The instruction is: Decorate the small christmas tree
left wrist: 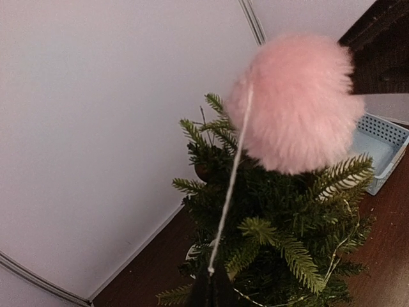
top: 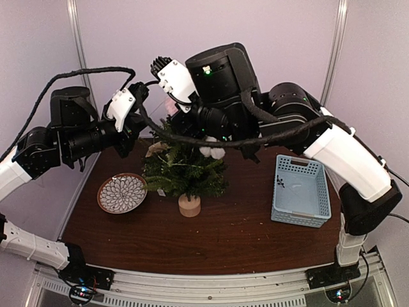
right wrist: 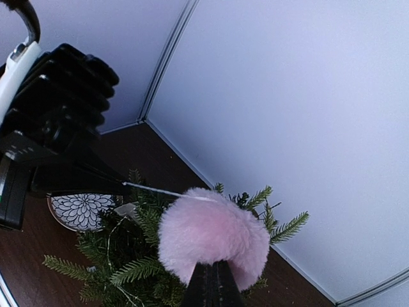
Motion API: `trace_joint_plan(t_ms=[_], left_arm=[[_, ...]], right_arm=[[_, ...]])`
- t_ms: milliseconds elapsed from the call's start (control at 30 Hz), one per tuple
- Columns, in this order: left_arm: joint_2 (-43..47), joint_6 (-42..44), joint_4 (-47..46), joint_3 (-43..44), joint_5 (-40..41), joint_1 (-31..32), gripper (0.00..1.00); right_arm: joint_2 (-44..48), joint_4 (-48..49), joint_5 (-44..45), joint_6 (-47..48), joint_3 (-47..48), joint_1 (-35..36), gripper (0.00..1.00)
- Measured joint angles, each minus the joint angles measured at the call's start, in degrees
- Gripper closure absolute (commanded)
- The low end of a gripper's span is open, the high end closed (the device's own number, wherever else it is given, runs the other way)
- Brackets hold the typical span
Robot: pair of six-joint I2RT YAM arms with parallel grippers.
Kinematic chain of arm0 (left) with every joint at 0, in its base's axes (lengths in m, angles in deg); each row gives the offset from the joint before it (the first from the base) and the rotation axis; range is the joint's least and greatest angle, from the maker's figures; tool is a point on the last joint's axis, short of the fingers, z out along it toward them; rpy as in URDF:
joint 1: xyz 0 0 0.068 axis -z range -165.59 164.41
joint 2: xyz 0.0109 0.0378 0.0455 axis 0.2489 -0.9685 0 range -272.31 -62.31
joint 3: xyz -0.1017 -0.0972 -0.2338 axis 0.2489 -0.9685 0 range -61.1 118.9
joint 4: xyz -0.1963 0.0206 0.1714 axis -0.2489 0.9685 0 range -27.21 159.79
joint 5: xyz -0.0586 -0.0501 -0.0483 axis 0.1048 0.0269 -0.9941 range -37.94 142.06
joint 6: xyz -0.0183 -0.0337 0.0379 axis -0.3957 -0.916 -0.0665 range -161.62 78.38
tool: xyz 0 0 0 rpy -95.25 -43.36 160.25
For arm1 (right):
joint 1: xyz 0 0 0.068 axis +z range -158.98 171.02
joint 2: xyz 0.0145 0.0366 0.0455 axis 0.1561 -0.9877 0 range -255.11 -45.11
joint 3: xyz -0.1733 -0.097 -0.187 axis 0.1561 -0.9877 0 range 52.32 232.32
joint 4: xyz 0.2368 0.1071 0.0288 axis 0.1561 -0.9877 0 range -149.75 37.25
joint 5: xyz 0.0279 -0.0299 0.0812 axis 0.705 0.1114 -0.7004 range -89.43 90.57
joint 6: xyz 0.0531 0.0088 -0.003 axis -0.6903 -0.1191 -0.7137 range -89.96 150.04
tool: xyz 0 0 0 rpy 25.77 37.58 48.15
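Note:
The small christmas tree (top: 185, 169) stands mid-table on a pale wooden stump (top: 189, 206). It also shows in the left wrist view (left wrist: 281, 236) and the right wrist view (right wrist: 121, 256). A fluffy pink pom-pom (right wrist: 214, 233) hangs just above the treetop and shows faintly in the top view (top: 169, 105). My right gripper (right wrist: 214, 281) is shut on the pom-pom's underside. My left gripper (left wrist: 211, 281) is shut on the end of the pom-pom's white string (left wrist: 231, 179), which is pulled taut. Both grippers are high over the tree's back left.
A patterned plate (top: 121, 192) lies left of the tree. A pale blue basket (top: 300, 190) stands to the right, with a small dark item inside. White ornaments (top: 214, 152) and a beige leaf (top: 156, 148) hang on the tree. White walls close the back.

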Motion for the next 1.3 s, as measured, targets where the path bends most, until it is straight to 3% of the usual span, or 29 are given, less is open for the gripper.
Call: trace_joint_plan(t_ms=[1300], left_arm=[[-2.9,-9.1,3.1,-0.1,-2.3,-1.8,1.0]], right_arm=[[0.0,-6.7,2.0,-2.5,-4.0,-0.3,1.0]])
